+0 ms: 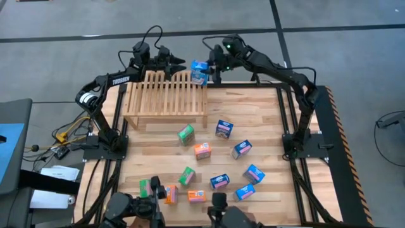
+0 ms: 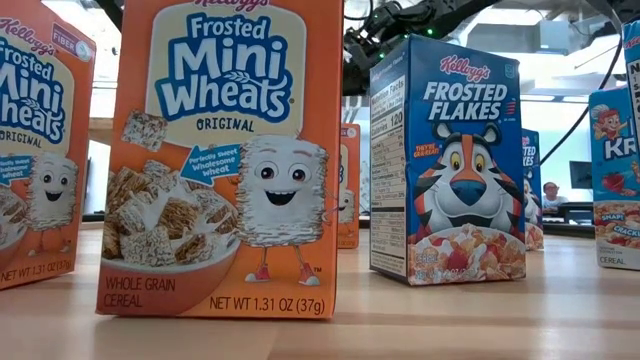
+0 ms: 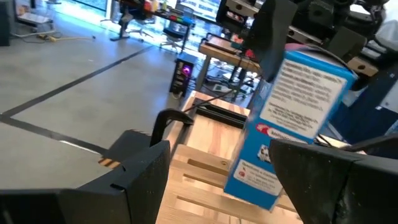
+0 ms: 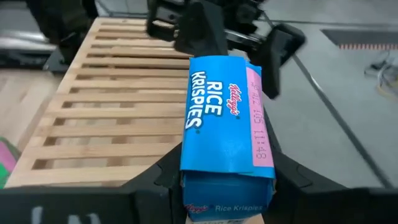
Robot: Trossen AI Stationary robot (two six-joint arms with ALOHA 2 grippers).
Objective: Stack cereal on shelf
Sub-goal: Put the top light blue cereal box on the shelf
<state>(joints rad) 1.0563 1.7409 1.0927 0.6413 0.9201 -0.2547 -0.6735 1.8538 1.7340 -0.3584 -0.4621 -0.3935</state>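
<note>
Fingers of right gripper (image 4: 227,180) clasp light-blue cardboard Rice Krispies box (image 4: 224,118) above slatted light-wood shelf (image 1: 166,92); left gripper (image 1: 176,65) spread, empty. Shelf bare; eleven-odd boxes remain on plank surface (image 1: 266,126).

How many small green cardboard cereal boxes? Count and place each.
3 green boxes: one before the light-wood slatted rack, one mid-front, one front-left; others may be hidden.

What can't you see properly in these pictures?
- Low view: the big orange box and the Frosted Flakes box hide the shelf.
- High view: the printing on the table's boxes is too small.
- Right wrist view: the Rice Krispies box covers the right gripper's fingertips.
</note>
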